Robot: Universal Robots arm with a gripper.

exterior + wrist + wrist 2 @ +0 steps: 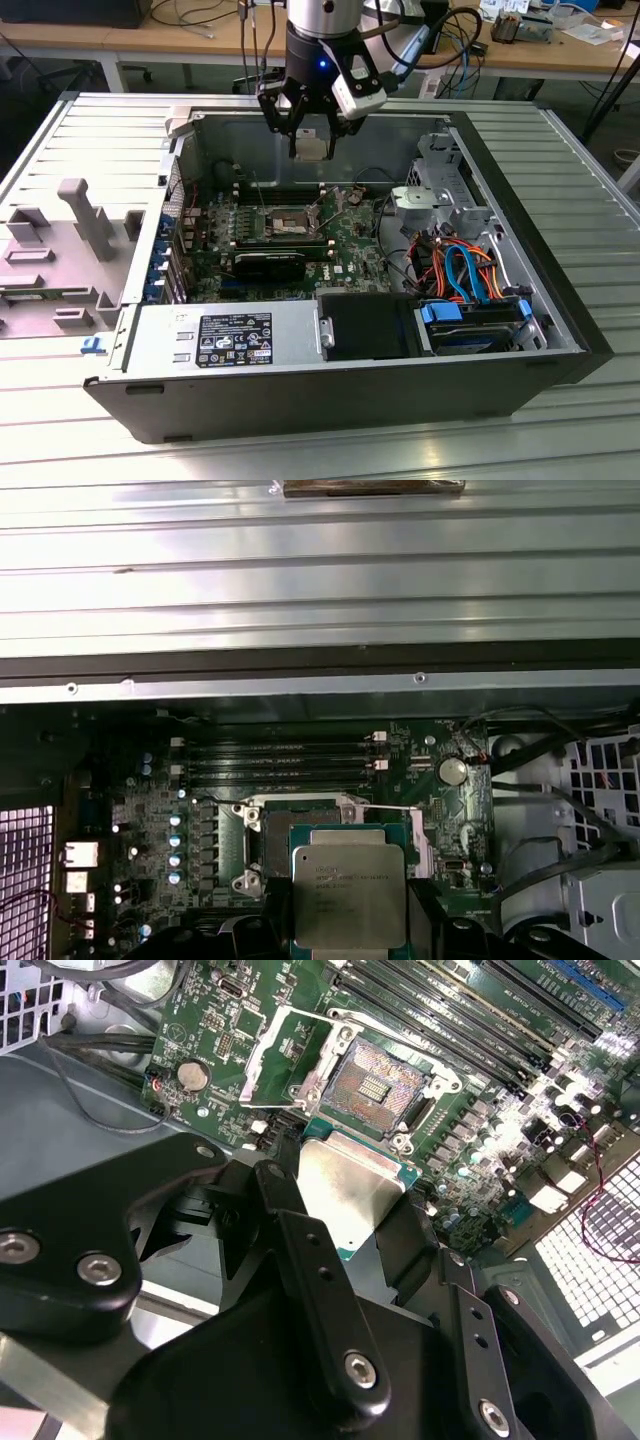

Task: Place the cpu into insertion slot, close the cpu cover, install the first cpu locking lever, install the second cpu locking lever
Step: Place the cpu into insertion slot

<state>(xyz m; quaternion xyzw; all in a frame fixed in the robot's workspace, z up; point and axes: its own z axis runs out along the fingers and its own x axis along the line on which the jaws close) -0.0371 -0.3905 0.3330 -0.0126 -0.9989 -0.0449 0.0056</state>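
The jaws are clamped on the cpu, which hangs above the open insertion slot on the motherboard. To my eye it wants centring, corners squared to the slot, then lowering flat, unforced.

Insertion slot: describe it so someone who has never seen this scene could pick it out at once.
Inside the open computer case, look at the green circuit board below the tool holding the cpu. The insertion slot is the small square dark socket with a silver rim, unlike the long narrow black memory slots beside it.
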